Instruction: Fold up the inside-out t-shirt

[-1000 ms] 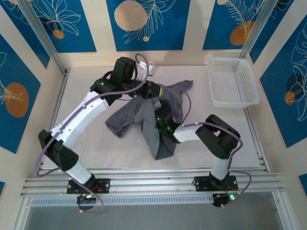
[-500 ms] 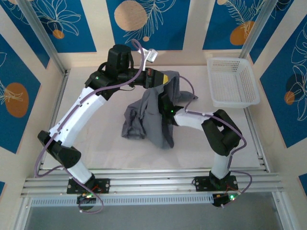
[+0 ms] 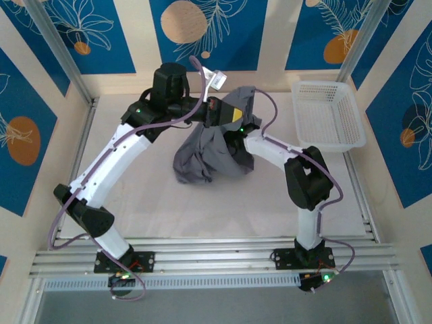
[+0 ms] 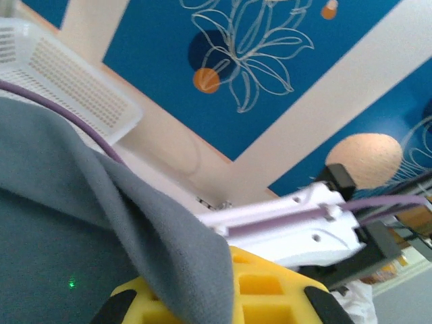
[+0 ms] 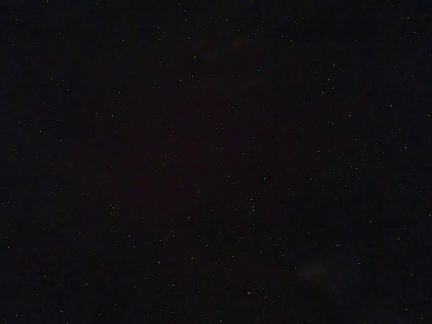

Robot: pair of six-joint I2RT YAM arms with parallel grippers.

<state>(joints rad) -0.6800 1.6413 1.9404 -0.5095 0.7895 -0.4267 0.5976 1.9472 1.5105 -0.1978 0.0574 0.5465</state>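
The slate-grey t-shirt point(image 3: 210, 152) hangs in a bunched heap at the back middle of the table. A fold of it is pulled up to my left gripper point(image 3: 229, 113). In the left wrist view the grey t-shirt point(image 4: 135, 223) drapes over the yellow fingers point(image 4: 283, 290), and the left gripper point(image 4: 223, 304) is shut on it. My right gripper point(image 3: 236, 133) is just below the left one, buried in the same cloth and shut on it. The right wrist view is black, covered by fabric.
A white mesh basket point(image 3: 324, 145) stands empty at the back right, close to the right arm's forearm point(image 3: 273, 150); it also appears as the basket point(image 4: 61, 74) in the left wrist view. Blue patterned wall panels and metal posts close the back and sides.
Both grippers have moved toward the back of the table, carrying the t-shirt. Its long hanging tail has gathered into a compact bunch under them.
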